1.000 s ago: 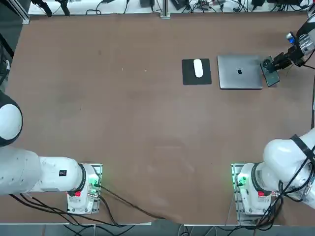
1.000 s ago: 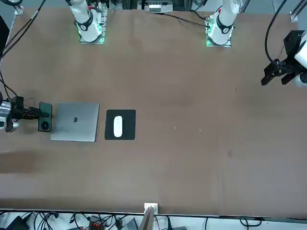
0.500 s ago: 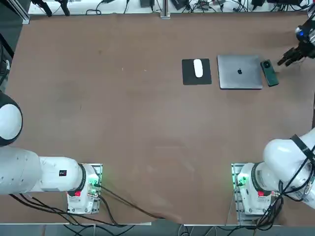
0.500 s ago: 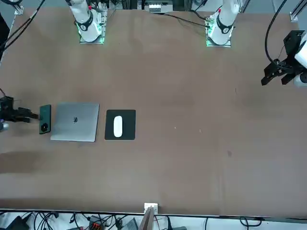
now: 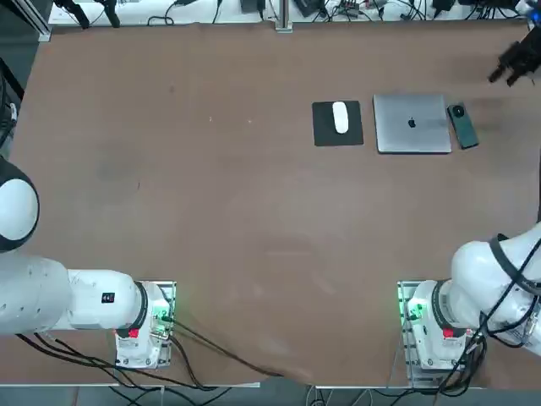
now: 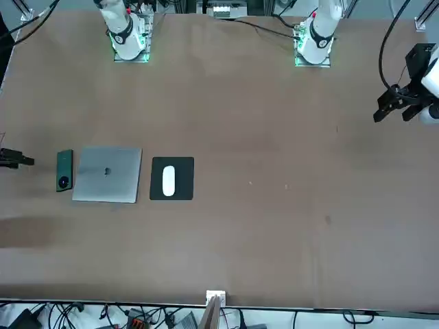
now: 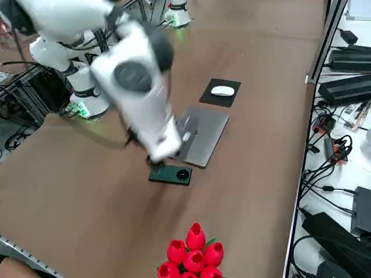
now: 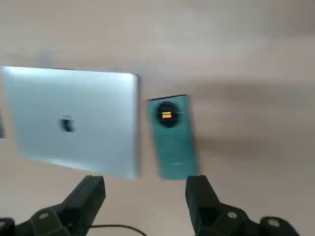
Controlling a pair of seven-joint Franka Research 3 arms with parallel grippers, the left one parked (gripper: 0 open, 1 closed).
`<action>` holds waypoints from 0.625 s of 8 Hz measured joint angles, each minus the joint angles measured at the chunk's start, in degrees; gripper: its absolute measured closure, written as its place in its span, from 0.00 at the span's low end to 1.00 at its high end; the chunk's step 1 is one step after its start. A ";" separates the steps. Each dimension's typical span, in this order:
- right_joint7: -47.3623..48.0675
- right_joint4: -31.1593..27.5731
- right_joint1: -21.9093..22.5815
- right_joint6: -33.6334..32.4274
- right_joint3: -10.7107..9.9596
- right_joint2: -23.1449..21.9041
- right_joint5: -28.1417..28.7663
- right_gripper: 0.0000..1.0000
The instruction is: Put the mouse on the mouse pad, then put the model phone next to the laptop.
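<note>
Looking down with the arms' bases at six o'clock, here's the right gripper (image 5: 501,81), up over the two o'clock stretch of the table, fingers spread wide apart and released, nothing between them! In the overhead picture it sits out between one and two o'clock of the model phone (image 5: 463,126), and the two are apart. And the phone? Lying flat on the brown tabletop (image 5: 254,211), just beside the laptop (image 5: 412,123) at its three o'clock side, a narrow gap between them, dark green back up, round camera ring (image 5: 458,111) at the end that leans between eleven and twelve. The laptop lies closed at two o'clock on the table, silver-grey, dark apple logo (image 5: 412,123) in the middle of its lid. Over to its nine o'clock side, a little apart, there's the black mouse pad (image 5: 325,135), lying flat, and right on it the white mouse (image 5: 340,117), wholly inside the edges, its long side running roughly from twelve to six. Down at six o'clock in the right side view, a splash of colour: a bunch of red tulips (image 7: 193,260)!
</note>
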 joint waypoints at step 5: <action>16.88 0.51 17.72 -11.43 0.80 -15.76 -1.91 0.00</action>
